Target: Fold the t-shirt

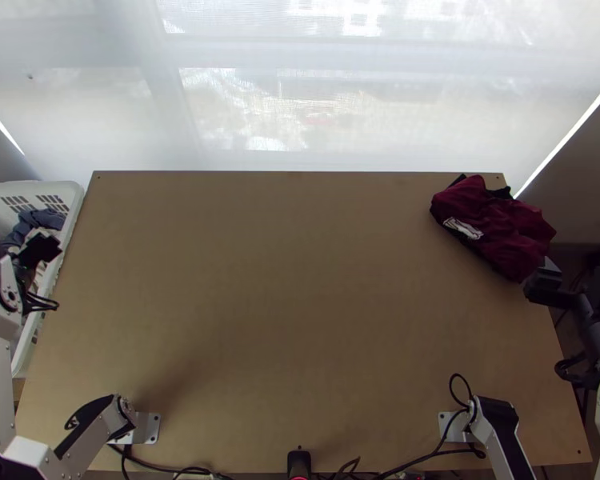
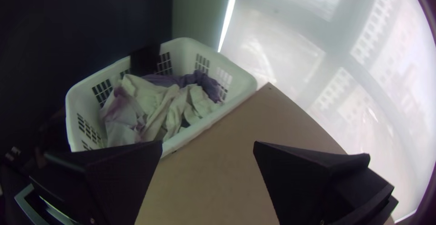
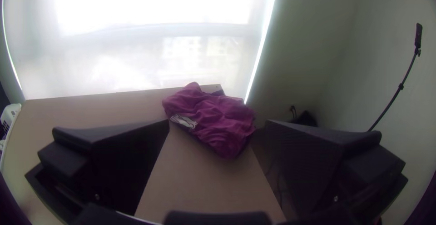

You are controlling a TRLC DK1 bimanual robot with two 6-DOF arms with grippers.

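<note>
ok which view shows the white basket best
Left wrist view: the white basket appears nearly whole, with clothes in it. The top view has it cut by the edge, partly behind the left arm; the right wrist view catches a sliver.

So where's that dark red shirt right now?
In the top view, the dark red shirt lies bunched at the far right corner of the table, partly hanging over its right edge.

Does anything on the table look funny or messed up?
Yes, a bit: the dark red cloth is bunched at the far right corner of the table, poking out past the right edge instead of lying flat. Nothing looks spilled.
</note>
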